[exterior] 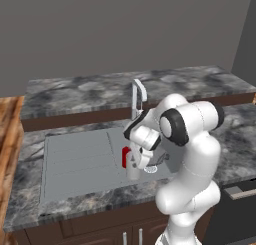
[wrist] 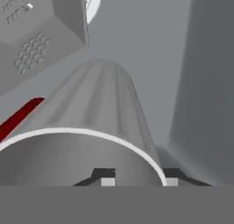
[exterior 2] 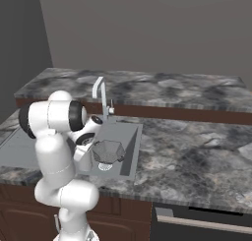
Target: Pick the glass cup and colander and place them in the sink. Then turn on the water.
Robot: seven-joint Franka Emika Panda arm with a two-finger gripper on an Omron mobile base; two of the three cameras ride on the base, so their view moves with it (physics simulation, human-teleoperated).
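The glass cup [wrist: 91,104] stands upright in the sink [exterior: 75,164], a pale ribbed tumbler with a white rim. My gripper [wrist: 140,178] is right over its rim, one fingertip inside the cup and the other outside, with the wall loose between them. From the left base view, the gripper [exterior: 134,161] hangs low in the basin over the cup [exterior: 132,171]. The colander [exterior 2: 108,150], grey and faceted with small holes, lies in the basin beside the cup [exterior 2: 84,161] and also shows in the hand view, colander [wrist: 32,40]. The water is out of view.
A small red cylinder [exterior: 125,156] stands against the cup's left side. The pale arched faucet [exterior: 137,94] rises behind the basin. The drainboard [exterior: 75,149] lies to the left. Marbled counter [exterior 2: 197,151] surrounds the sink, and the round drain [wrist: 93,1] sits at the colander's near side, partly under it.
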